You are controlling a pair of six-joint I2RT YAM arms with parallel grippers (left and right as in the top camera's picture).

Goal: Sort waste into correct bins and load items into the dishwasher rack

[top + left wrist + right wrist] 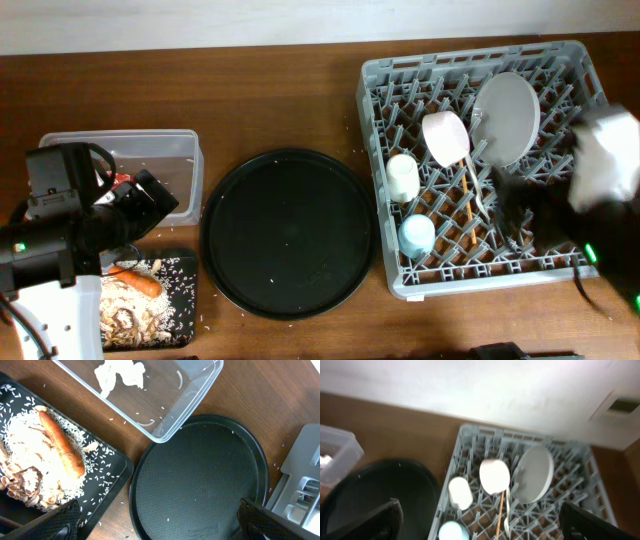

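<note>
In the dishwasher rack point(372, 75) stand the pale plate point(505, 118), white bowl point(446, 137) and cream cup point(403, 178); the carrot point(135, 280) lies in the small black tray point(112, 467). Left tool point(165, 525) and right tool point(482, 527) gape empty; the right one is already high, clear of the pegs point(440, 90).

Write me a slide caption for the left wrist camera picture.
Carrot lying on rice scraps in the shallow black tray, white tissue in the clear tub, round black tray beside them.

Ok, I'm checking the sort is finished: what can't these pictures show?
- Clear tub: overhead, the left arm covers its left side; left wrist view crops it at the top.
- Dishwasher rack, right front corner: overhead, behind the blurred right arm.
- Small black tray: left wrist, cut off at left edge.
</note>
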